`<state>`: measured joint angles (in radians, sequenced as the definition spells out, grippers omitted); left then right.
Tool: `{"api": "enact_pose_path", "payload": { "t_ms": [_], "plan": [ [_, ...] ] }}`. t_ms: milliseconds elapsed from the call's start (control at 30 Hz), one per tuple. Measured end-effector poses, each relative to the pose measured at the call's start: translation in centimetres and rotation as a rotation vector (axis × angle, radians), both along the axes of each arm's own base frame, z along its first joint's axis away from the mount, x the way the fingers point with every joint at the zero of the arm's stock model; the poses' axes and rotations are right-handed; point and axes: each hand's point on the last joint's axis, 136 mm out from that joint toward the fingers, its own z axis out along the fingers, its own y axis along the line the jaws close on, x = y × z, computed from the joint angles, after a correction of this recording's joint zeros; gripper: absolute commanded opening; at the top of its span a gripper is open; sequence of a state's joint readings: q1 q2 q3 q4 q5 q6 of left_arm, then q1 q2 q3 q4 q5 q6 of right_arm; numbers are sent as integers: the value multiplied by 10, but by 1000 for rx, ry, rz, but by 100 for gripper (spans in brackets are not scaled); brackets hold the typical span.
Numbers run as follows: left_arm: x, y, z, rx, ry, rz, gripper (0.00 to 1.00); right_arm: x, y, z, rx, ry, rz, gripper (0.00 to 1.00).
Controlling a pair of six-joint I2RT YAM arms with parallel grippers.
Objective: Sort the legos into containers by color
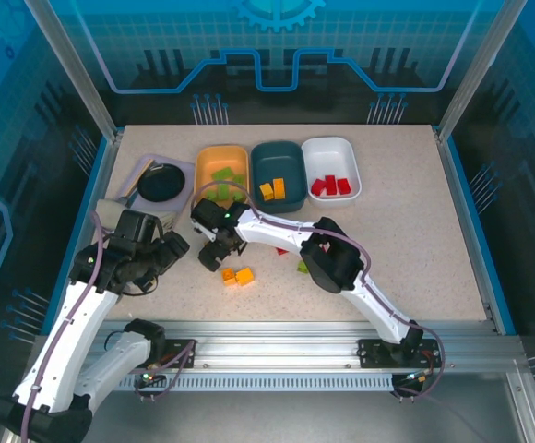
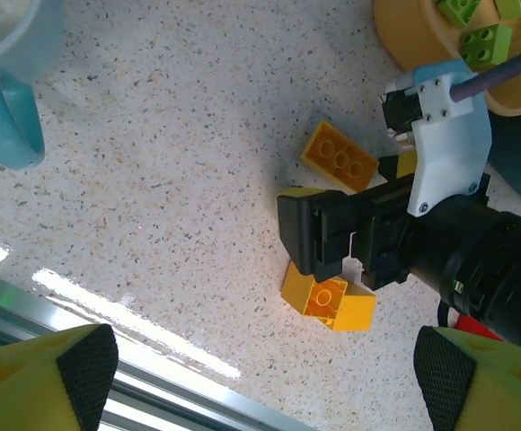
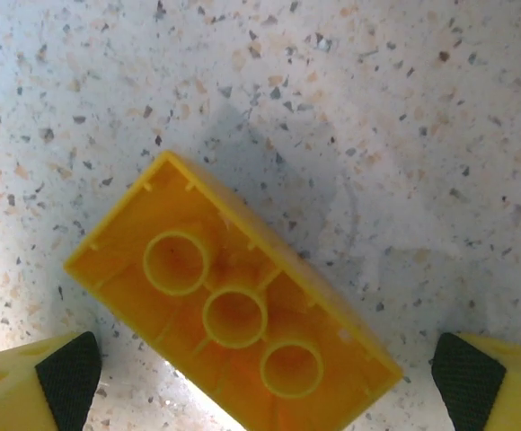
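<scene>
I have the right tool (image 3: 265,377) spread wide and empty over a yellow brick (image 3: 229,314) that lies hollow side up on the speckled surface (image 3: 377,90), near the front of the teal tub (image 1: 279,171) where the other yellows already sit. I judge it light, rigid and smooth, so it should skid rather than flex if only one finger meets it. The best hold is across the two long side walls, low down. It lies diagonal to my fingers, so the wrist likely needs turning first. From the wrist view I can't quite tell how high I am above it. The left tool (image 2: 265,377) is also wide, holding nothing, well above the table off to the left
</scene>
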<state>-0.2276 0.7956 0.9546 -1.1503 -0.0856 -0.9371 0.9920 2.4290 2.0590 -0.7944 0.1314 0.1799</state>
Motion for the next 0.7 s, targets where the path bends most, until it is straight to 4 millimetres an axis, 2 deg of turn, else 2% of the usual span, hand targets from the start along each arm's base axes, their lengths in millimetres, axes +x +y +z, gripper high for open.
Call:
{"api": "enact_pose_path", "payload": {
  "t_ms": [167,500,600,700],
  "plan": [
    [-1,0,1,0,0,0,89,15,16,0,36,-16,-4,75],
    [0,0,3,-1,-6,-1,88,18,12,-1,29,-11,-12,37],
    [0,0,3,-2,-6,-1,88,15,8,1,32,-9,-13,33],
    [3,-4,5,-17,-19,-18,89,6,-4,5,18,2,-17,32]
  ]
}}
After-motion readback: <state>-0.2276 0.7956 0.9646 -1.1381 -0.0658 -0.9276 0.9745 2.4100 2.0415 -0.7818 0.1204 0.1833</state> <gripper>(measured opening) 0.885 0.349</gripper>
